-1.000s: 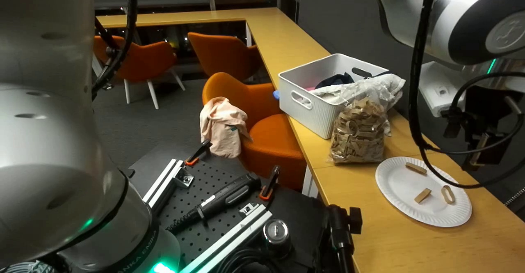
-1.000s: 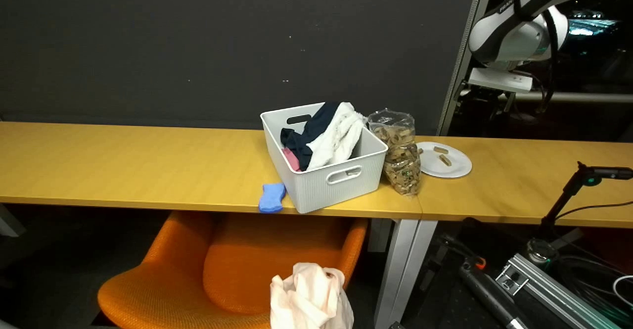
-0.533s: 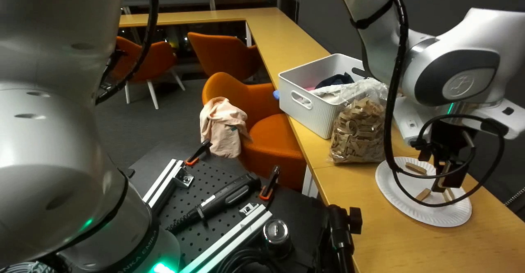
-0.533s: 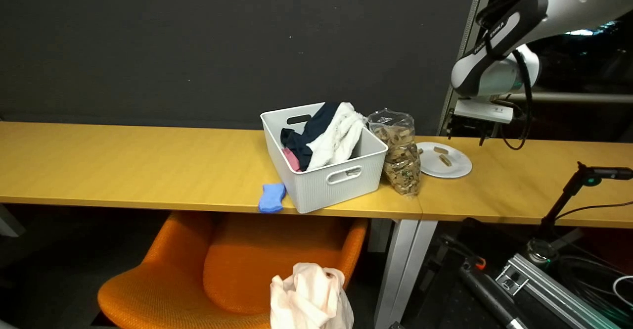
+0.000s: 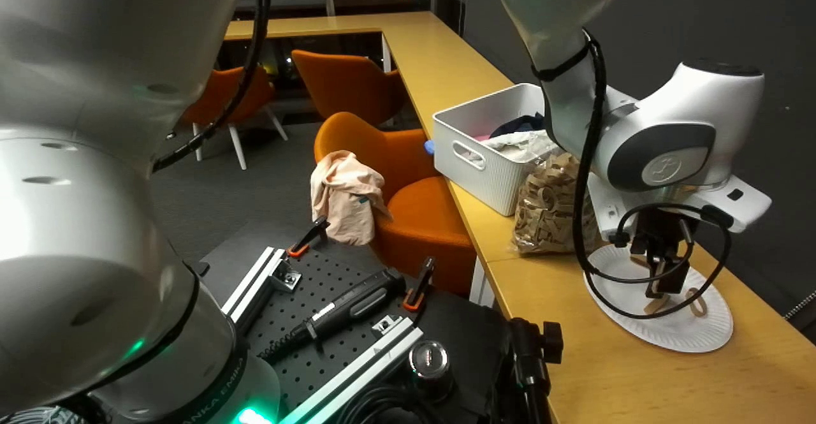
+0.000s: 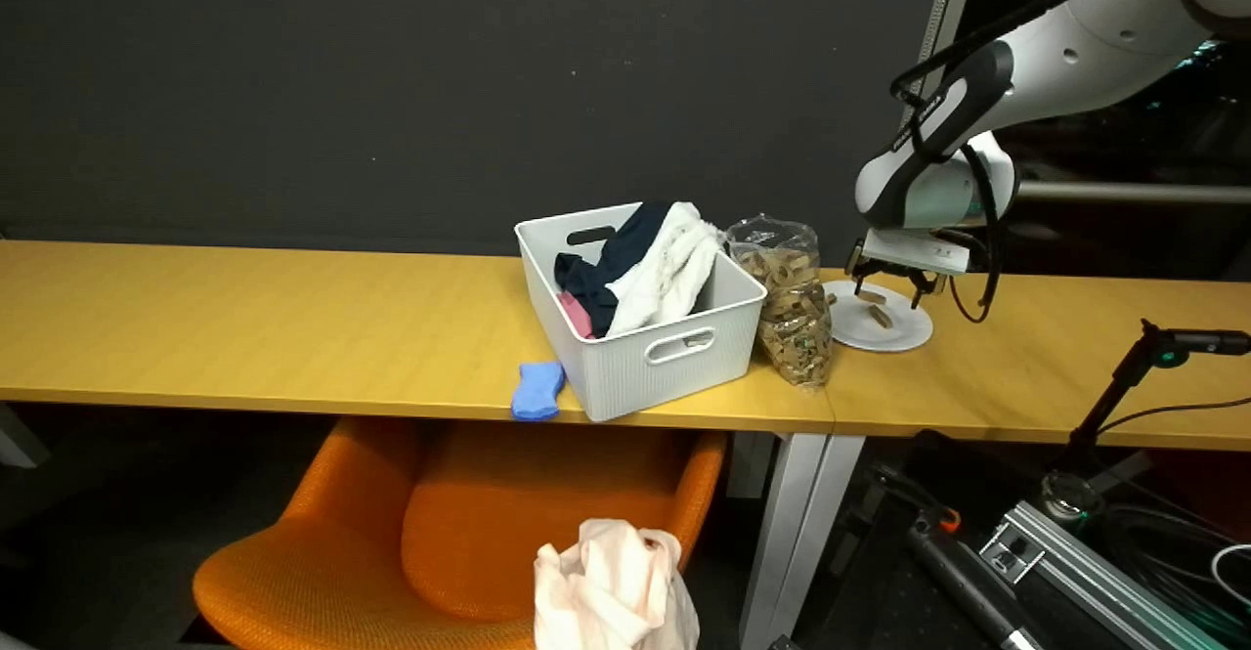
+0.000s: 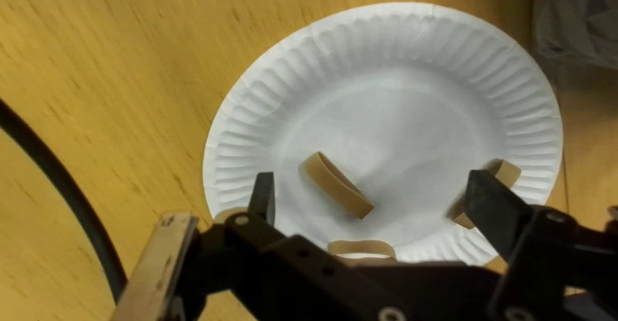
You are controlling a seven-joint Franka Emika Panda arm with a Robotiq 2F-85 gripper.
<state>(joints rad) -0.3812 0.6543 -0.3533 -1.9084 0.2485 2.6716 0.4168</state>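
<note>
My gripper (image 7: 370, 183) is open and empty above a white paper plate (image 7: 396, 26), its jaws wide apart. It also shows over the plate in an exterior view (image 6: 887, 296). Three tan bands, bent into loops, lie on the plate. The middle band (image 7: 333, 188) lies slanted between the two fingertips in the wrist view, nearer the left one. Another band (image 7: 508, 174) is partly hidden behind the right fingertip. The third band (image 7: 362, 247) is partly covered by the gripper body; it shows in an exterior view (image 5: 696, 303). I cannot see any finger touching the plate.
A clear bag of tan bands (image 5: 548, 213) stands close beside the plate. Behind it is a white basket (image 6: 665, 371) with clothes in it. A blue cloth (image 6: 538, 391) lies at the table edge (image 6: 293, 400). An orange chair (image 5: 427, 210) carries a pink cloth (image 5: 347, 201).
The arm has come down and moved towards the bag, from high beside the plate to low over it. The plate, bands, bag and basket have not moved.
</note>
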